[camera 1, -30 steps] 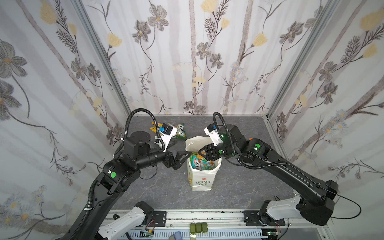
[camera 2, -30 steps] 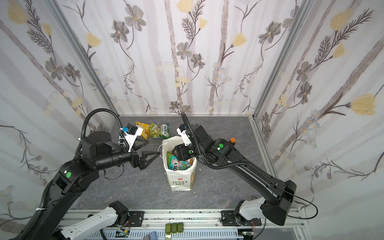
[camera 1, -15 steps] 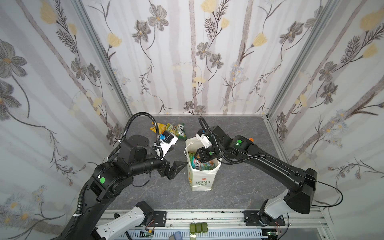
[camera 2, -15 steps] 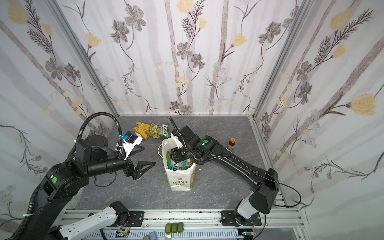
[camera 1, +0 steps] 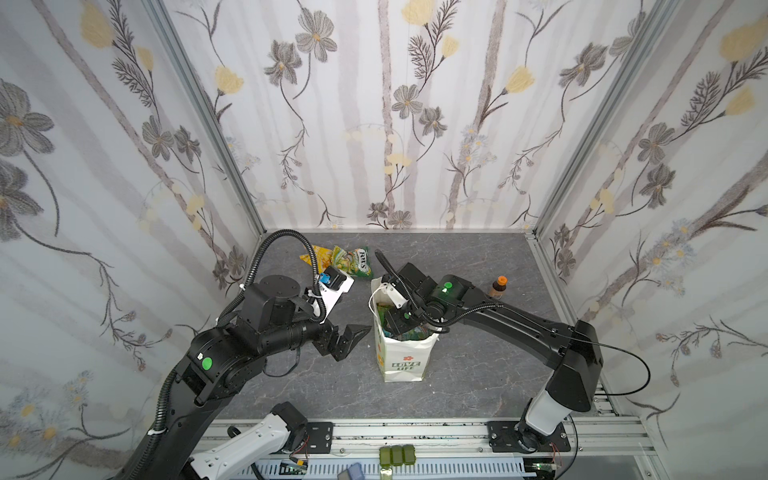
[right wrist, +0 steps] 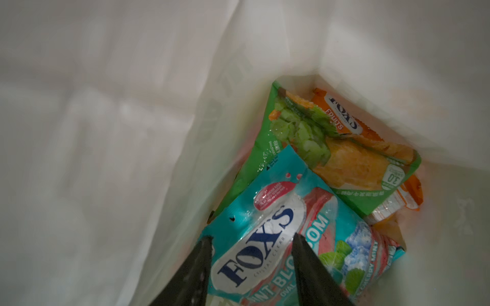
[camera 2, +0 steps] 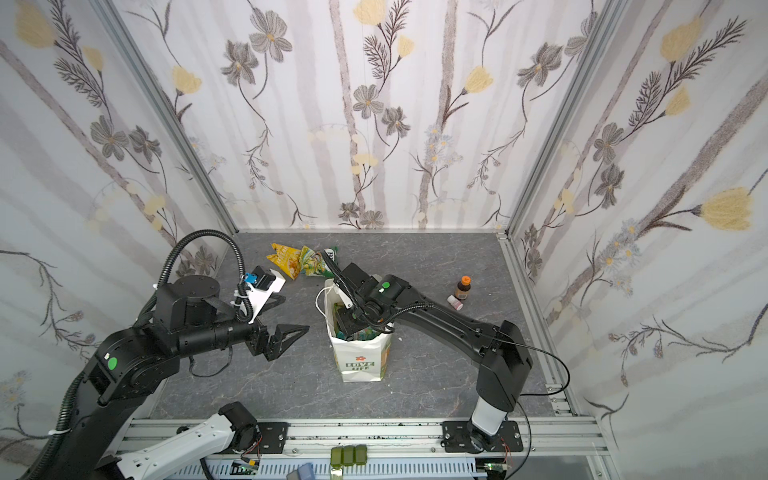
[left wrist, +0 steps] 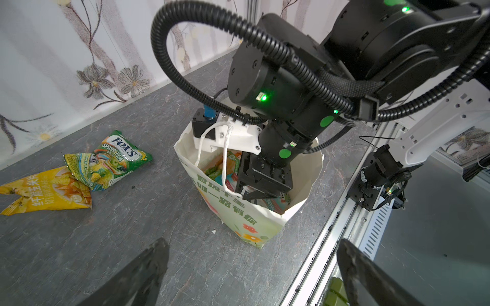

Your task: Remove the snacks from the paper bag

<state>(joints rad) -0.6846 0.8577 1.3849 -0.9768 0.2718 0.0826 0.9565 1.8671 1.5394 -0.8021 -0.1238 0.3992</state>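
The white paper bag (camera 1: 401, 365) (camera 2: 361, 365) (left wrist: 238, 220) stands upright mid-floor. My right gripper (camera 1: 399, 324) (camera 2: 347, 322) (right wrist: 252, 235) reaches down inside it, half open, its fingers on either side of the top of a teal snack packet (right wrist: 265, 212). Deeper in the bag lie a green packet (right wrist: 318, 148) and an orange one (right wrist: 344, 119). Behind the bag, on the floor, lie a yellow packet (camera 1: 316, 255) (left wrist: 47, 190) and a green packet (camera 1: 353, 262) (left wrist: 114, 159). My left gripper (camera 1: 355, 343) (camera 2: 291, 343) (left wrist: 253, 241) hovers left of the bag, wide open and empty.
A small brown bottle (camera 1: 498, 286) (camera 2: 464, 287) with an orange cap stands at the right, a little pink-and-white object (camera 2: 454, 302) beside it. Flowered walls enclose three sides. A metal rail (camera 1: 415, 432) runs along the front edge.
My right gripper has dropped from the bag's mouth down into the bag and its jaws have narrowed. My left gripper has drawn back from the bag's left side toward the front.
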